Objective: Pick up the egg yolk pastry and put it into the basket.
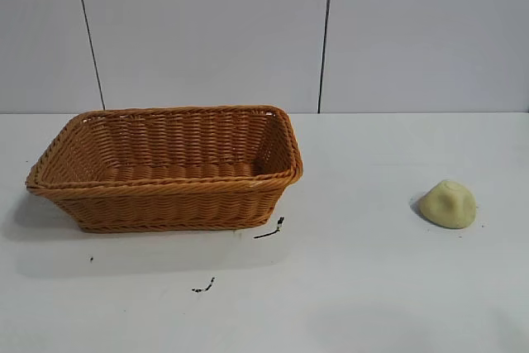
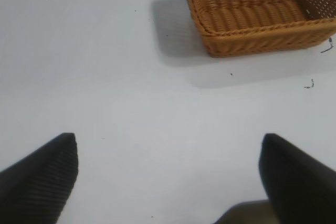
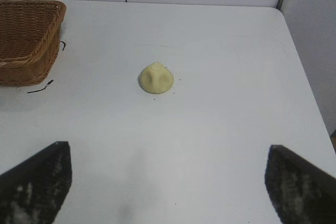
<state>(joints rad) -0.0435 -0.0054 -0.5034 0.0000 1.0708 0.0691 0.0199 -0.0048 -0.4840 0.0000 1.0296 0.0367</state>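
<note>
The egg yolk pastry (image 1: 448, 203), a pale yellow dome, rests on the white table at the right; the right wrist view shows the pastry (image 3: 156, 77) well ahead of my right gripper (image 3: 169, 153), which is open wide with only bare table between its fingers. The orange-brown wicker basket (image 1: 165, 192) stands at the left, and no contents show in it. In the left wrist view the basket (image 2: 252, 40) lies far ahead of my left gripper (image 2: 169, 142), also open over bare table. Neither arm shows in the exterior view.
Small black marks (image 1: 269, 230) lie on the table near the basket's front corner, and another black mark (image 1: 203, 286) lies closer to the front. A wide stretch of bare white table separates basket and pastry. The table's right edge (image 3: 307, 82) meets a grey wall.
</note>
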